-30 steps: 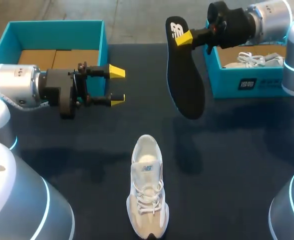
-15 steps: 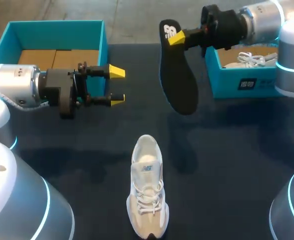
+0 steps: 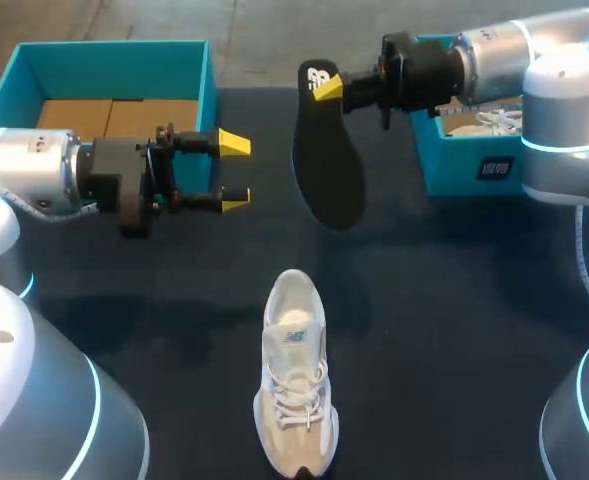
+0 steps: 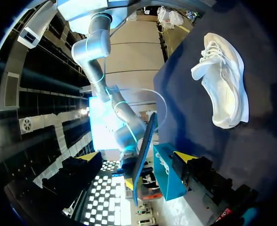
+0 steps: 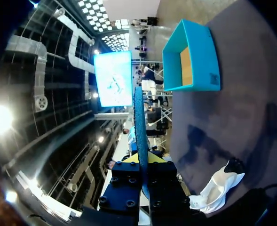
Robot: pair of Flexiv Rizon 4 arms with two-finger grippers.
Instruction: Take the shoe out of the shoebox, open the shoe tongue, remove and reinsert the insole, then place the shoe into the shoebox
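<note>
A white shoe [image 3: 294, 372] lies on the dark table near the front middle, toe pointing toward me; it also shows in the left wrist view [image 4: 225, 84]. My right gripper [image 3: 326, 88] is shut on the heel end of a black insole [image 3: 329, 165], which hangs above the table behind the shoe. In the right wrist view the insole [image 5: 139, 127] stands edge-on between the fingers. My left gripper [image 3: 234, 172] is open and empty, level over the table to the left of the insole. The empty teal shoebox [image 3: 209, 70] sits at the back left.
A second teal shoebox [image 3: 474, 172] at the back right holds another white shoe [image 3: 499, 118]. My right arm passes over that box. Bare dark table [image 3: 454, 330] lies on both sides of the shoe.
My right arm has carried the insole leftward, toward the table's middle. The left arm and the shoe have not moved.
</note>
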